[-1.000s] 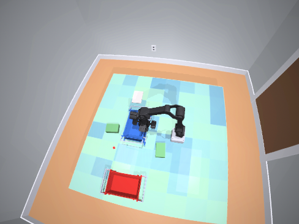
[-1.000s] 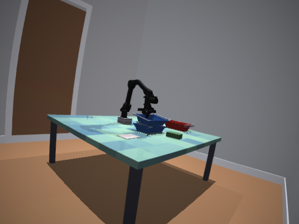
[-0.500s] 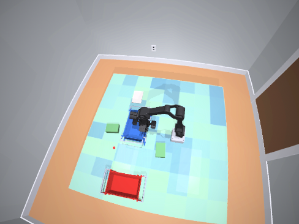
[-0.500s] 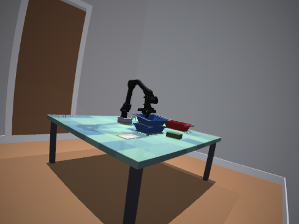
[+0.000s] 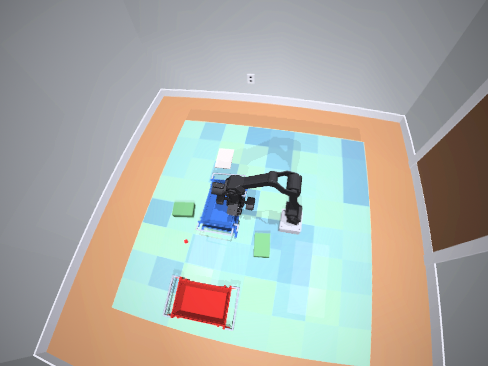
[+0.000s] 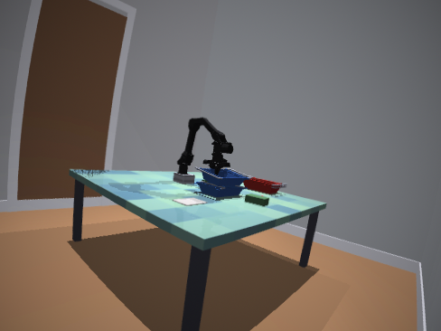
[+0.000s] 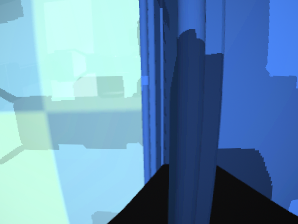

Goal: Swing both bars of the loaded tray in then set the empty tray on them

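An empty-looking blue tray (image 5: 216, 212) (image 6: 229, 179) is above a second blue tray (image 6: 220, 190) and looks about level. My gripper (image 5: 235, 209) (image 6: 218, 172) (image 7: 188, 173) is shut on the upper tray's long side rim, on the side toward the arm's base. The lower tray's load is hidden under the upper tray. Thin pale wires show at both ends of the stack in the top view. I cannot tell how the lower tray's bars lie, or whether the upper tray rests on them or hangs just above.
A red tray (image 5: 202, 301) (image 6: 262, 184) with wire bars at its ends stands apart. One green block (image 5: 183, 209) (image 6: 257, 199) is beside the stack, another green block (image 5: 261, 246) nearer the base. A white flat square (image 5: 224, 158) (image 6: 190, 202) lies beyond one tray end.
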Tool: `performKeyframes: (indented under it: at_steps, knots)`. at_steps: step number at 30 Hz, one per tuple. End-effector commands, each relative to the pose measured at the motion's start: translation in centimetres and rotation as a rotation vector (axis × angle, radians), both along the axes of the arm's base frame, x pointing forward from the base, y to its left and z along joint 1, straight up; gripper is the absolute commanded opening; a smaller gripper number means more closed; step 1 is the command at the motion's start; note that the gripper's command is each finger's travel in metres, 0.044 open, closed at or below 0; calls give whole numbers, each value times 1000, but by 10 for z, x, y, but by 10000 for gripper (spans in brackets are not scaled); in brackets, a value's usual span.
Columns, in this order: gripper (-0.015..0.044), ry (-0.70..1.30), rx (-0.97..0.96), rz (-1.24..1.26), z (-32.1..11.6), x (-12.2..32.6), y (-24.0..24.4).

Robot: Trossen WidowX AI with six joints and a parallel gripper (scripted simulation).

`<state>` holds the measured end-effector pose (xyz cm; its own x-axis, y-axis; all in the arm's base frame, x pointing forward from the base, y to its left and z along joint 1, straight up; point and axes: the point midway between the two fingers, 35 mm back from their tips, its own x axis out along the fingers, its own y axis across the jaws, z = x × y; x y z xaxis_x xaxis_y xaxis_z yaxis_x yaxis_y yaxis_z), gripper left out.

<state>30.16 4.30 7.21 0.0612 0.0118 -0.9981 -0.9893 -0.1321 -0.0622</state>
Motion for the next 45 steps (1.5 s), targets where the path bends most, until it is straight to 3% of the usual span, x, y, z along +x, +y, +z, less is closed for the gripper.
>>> performKeyframes:
  at_steps: [1,45]
  knots:
    - [0,36,-5,-1,-8,-6,-1]
    - [0,36,-5,-1,-16,-8,-1]
